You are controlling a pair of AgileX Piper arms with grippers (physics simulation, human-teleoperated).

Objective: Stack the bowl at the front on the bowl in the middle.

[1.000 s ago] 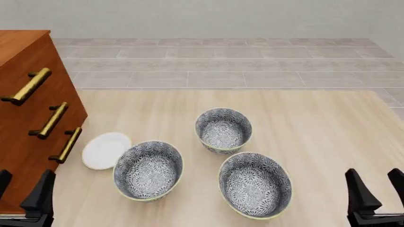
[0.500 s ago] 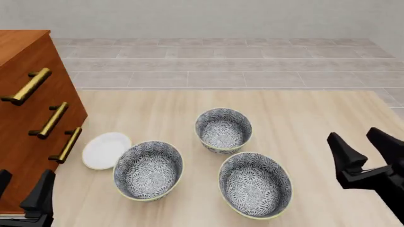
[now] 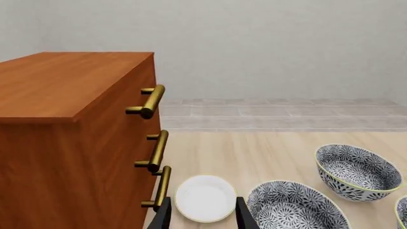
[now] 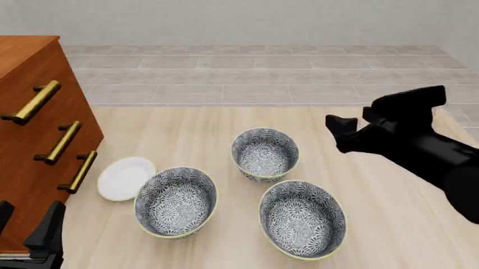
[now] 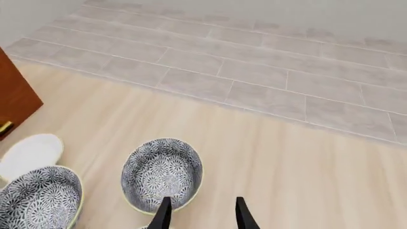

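Observation:
Three identical blue-grey floral bowls with yellow-green rims stand on the table. The bowl at the front (image 4: 302, 219) is nearest me, right of centre. The bowl in the middle (image 4: 176, 202) lies left of it and slightly farther back, also seen as the bowl in the middle (image 3: 296, 209) (image 5: 38, 200). My right gripper (image 4: 353, 121) hangs open and empty above the table, right of the far bowl (image 4: 265, 154); its fingers (image 5: 164, 213) point right of that far bowl (image 5: 162, 174). My left gripper (image 4: 26, 227) rests open and empty at the front left.
A wooden drawer cabinet (image 4: 37, 134) with brass handles (image 3: 154, 151) stands along the left side. A small white plate (image 4: 125, 177) lies between the cabinet and the left bowl. The table's far edge meets a tiled floor (image 4: 262, 78).
My right arm has risen from the front right corner and swung forward and left to hover beside the far bowl. The left arm and the bowls have not moved.

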